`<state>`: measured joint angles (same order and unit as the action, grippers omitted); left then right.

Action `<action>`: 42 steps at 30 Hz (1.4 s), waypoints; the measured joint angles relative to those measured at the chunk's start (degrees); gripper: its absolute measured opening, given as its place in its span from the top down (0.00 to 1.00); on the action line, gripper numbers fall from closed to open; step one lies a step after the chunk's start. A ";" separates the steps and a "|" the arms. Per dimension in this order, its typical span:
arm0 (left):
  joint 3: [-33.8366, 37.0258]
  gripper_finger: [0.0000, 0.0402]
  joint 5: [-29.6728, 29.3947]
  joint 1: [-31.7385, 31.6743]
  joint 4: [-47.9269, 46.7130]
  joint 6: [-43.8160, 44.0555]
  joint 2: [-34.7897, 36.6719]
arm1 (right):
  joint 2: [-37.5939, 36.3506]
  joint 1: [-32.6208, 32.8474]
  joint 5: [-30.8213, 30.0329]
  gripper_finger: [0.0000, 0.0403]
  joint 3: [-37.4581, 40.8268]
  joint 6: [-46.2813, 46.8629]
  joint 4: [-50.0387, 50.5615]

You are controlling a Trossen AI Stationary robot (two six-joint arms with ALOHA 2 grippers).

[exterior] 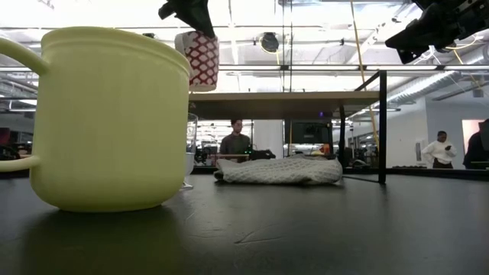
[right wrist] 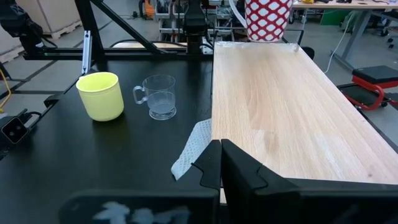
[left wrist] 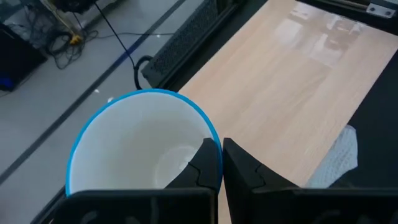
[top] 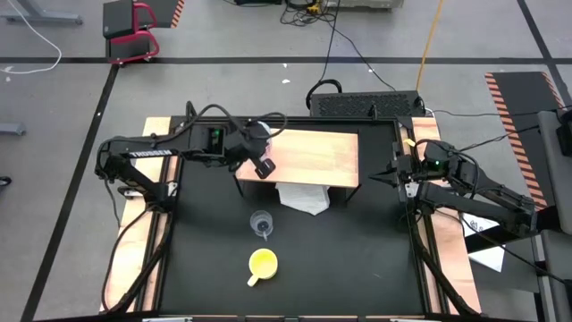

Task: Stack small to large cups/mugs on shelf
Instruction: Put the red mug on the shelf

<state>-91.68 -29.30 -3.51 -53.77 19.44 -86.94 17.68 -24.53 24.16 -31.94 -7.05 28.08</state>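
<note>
Shelf (top: 313,156): low light-wood board on a black frame, standing at the far middle of the black table (top: 357,268); landmark for all entries below.

White mug (left wrist: 143,149): white inside with a blue rim, red-and-white lattice pattern outside as seen in the low view (exterior: 200,57). Held in the air over the shelf's left end, clear of the board. Bottom hangs above the board top in the low view.

Left gripper (left wrist: 221,165): at the shelf's left end, raised. Fingers closed tight on the white mug's rim, one inside the wall, one outside.

Clear glass cup (top: 261,223): small, handled, upright on the table in front of the shelf, toward its left half. Empty as far as visible.

Yellow mug (top: 262,263): handled, upright on the table, farther out from the shelf than the glass cup and almost in line with it. Fills the low view's left side (exterior: 107,122).

White cloth (top: 302,198): crumpled, lying on the table under the shelf's front edge, partly beneath the board.

Right gripper (right wrist: 221,165): off the shelf's right end, raised, pointing along the board. Fingers pressed together, nothing between them.

People (exterior: 235,141): in the room far behind the shelf, low view only.
</note>
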 joint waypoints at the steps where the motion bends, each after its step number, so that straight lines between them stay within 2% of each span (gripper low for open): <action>1: 0.00 0.99 -0.13 0.33 -0.01 0.12 0.00 | 0.00 0.00 0.00 1.00 0.01 0.00 0.00; 16: -0.02 0.99 -0.40 1.66 -0.52 0.52 -3.24 | 0.02 0.02 0.00 1.00 0.00 0.00 0.00; 42: -0.02 0.99 2.39 1.44 -2.19 4.25 -3.15 | 0.00 0.00 0.00 1.00 0.01 0.00 0.00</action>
<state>-91.70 -26.91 -2.07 -55.96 23.69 -90.08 17.68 -24.53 24.16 -31.93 -7.05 28.08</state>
